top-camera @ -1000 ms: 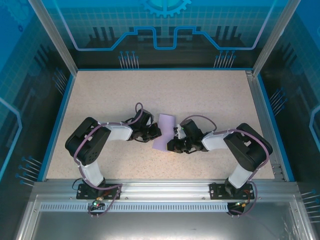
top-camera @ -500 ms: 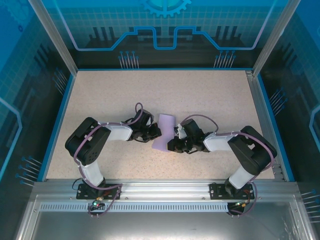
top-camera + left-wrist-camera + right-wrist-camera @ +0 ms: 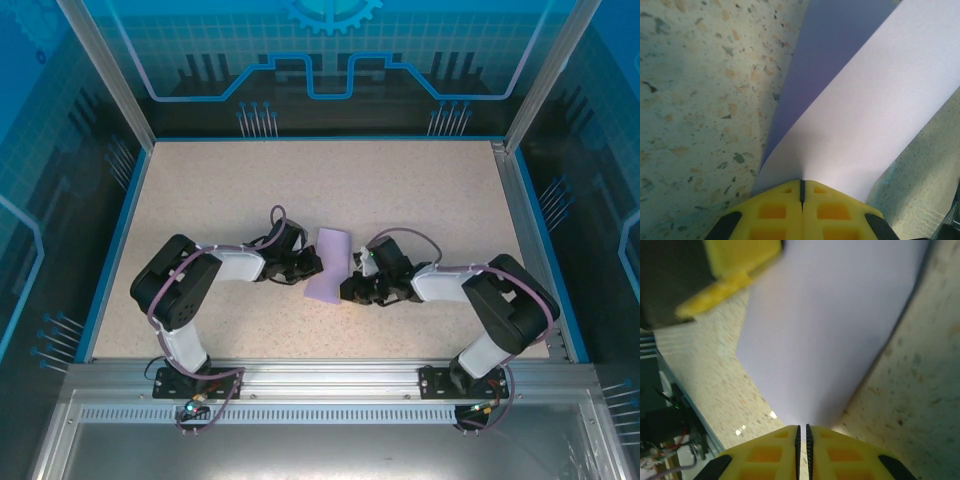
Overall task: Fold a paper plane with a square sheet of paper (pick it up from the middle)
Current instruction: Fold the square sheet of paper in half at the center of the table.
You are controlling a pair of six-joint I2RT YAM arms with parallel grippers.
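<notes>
The square sheet of paper (image 3: 331,262) is pale lavender and lies bowed at the table's centre between both grippers. My left gripper (image 3: 312,267) is shut on its left edge. In the left wrist view the paper (image 3: 875,100) rises from the yellow jaws (image 3: 801,182) and curls over itself. My right gripper (image 3: 349,289) is at the sheet's near right corner. In the right wrist view the paper (image 3: 830,330) narrows into the jaws (image 3: 801,427), which stand a thin slit apart. The left finger (image 3: 740,260) shows at the top left of that view.
The speckled beige table (image 3: 420,190) is bounded by a blue rim (image 3: 108,250) and glass walls. An aluminium rail (image 3: 320,375) carrying both arm bases runs along the near edge. Both arms are folded low with their elbows out to the sides.
The right arm's elbow has swung outward and nearer, and its wrist has shifted slightly along the paper's right edge. The left arm and the sheet have stayed in place.
</notes>
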